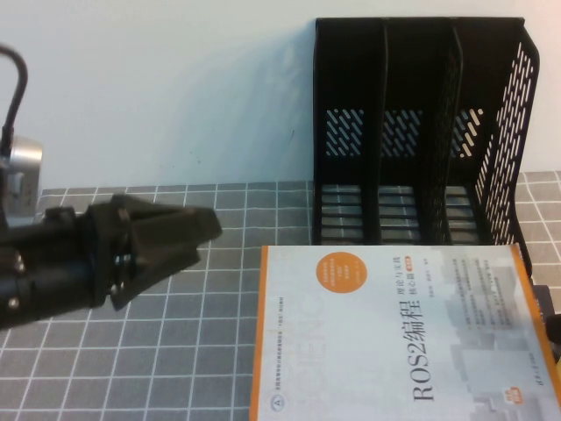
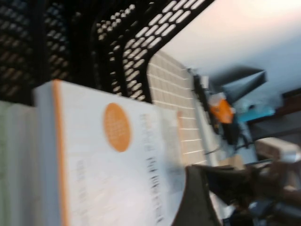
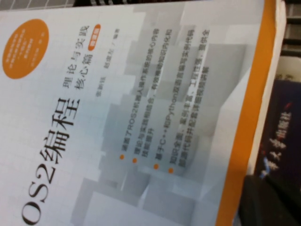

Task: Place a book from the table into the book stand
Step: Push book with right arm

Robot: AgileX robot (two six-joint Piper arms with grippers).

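Note:
A white book with an orange border [image 1: 394, 342] fills the near right of the high view, its top edge at the foot of the black three-slot book stand [image 1: 412, 132]. My right gripper [image 1: 554, 326] is at the book's right edge. In the right wrist view one dark finger [image 3: 270, 205] lies against the orange edge of the book [image 3: 117, 117]. My left gripper [image 1: 209, 232] hovers left of the book, fingers together and empty. The left wrist view shows the book [image 2: 117, 165] and the stand [image 2: 70, 42].
A dark blue book with light lettering [image 3: 282, 117] lies under the white book's right edge. The grey gridded mat [image 1: 219, 351] covers the table. A pale wall stands behind the stand.

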